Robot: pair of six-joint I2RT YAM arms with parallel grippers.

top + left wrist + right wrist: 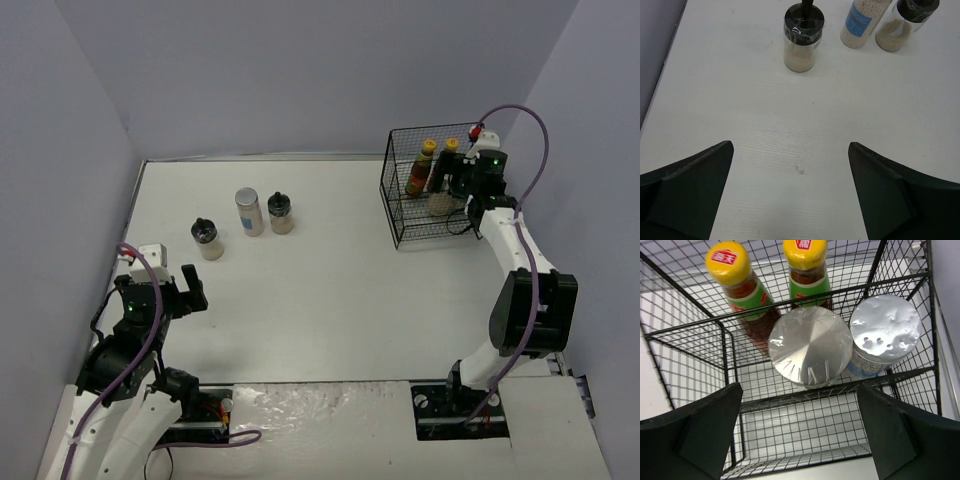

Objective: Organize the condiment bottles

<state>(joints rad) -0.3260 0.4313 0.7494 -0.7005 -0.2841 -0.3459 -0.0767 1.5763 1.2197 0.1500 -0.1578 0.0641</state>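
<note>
Two dark sauce bottles with yellow caps [729, 262] [805, 250] stand at the back of the black wire basket [690, 327]. In front of them stand two silver-lidded jars [810, 345] [885, 327]. My right gripper [800, 387] hangs open above the basket, just short of the jars, with nothing between its fingers. On the table to the left stand a black-capped shaker [207, 238], a silver-lidded jar [248, 212] and a second black-capped shaker [280, 212]. My left gripper [190, 295] is open and low, near the first shaker [803, 37] and short of it.
The basket [400, 215] sits at the table's far right, close to the right wall. The purple walls close in the left, back and right sides. The right arm's cable loops above the basket.
</note>
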